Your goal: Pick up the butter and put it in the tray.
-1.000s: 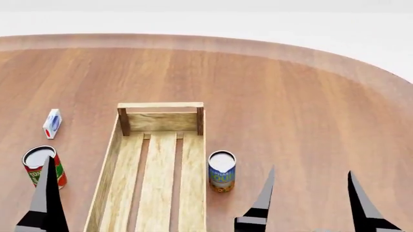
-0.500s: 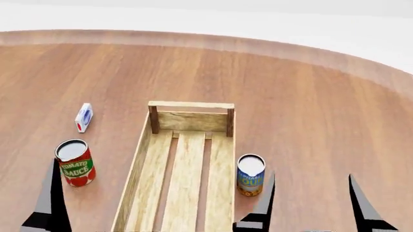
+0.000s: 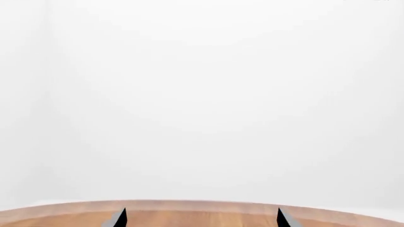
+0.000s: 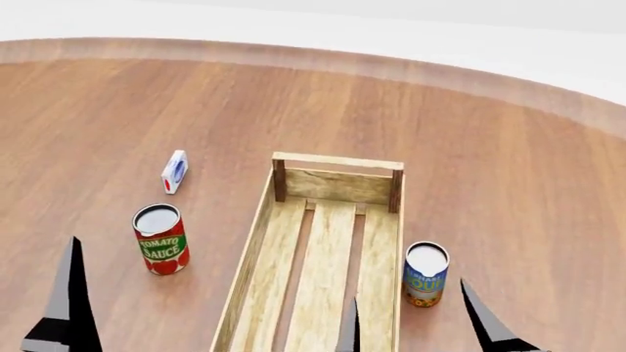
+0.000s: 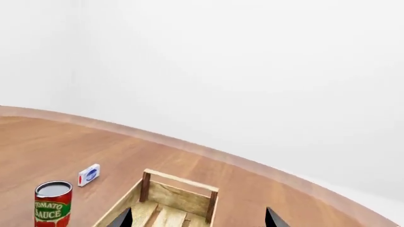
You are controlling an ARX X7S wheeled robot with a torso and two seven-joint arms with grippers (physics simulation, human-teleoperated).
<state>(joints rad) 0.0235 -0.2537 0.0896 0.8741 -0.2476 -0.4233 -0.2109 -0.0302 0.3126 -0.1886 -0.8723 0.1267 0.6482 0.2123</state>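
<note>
The butter is the small white-and-blue carton left of the tray. The tray (image 4: 256, 249) is a long pale wood crate with dark corner posts at the middle of the table, with nothing in it; its far end shows in the right wrist view (image 5: 179, 196). My right gripper (image 4: 415, 330) is open and empty, low at the tray's near right side, one finger over the tray and one beyond its right wall; it also shows in the right wrist view (image 5: 197, 218). My left gripper (image 3: 200, 218) is open and empty; one of its fingers (image 4: 70, 293) shows at the near left.
A red tomato sauce can (image 4: 161, 238) stands left of the tray, and shows in the right wrist view too (image 5: 52, 204). The small white-and-blue carton (image 4: 174, 171) lies beyond it. A blue can (image 4: 426, 273) stands against the tray's right side. The round table's far edge (image 4: 411, 70) curves behind.
The head view has swung left, so the tray, cans and small carton have slid right in it. My right gripper's fingers now stand farther left, at the tray's right wall.
</note>
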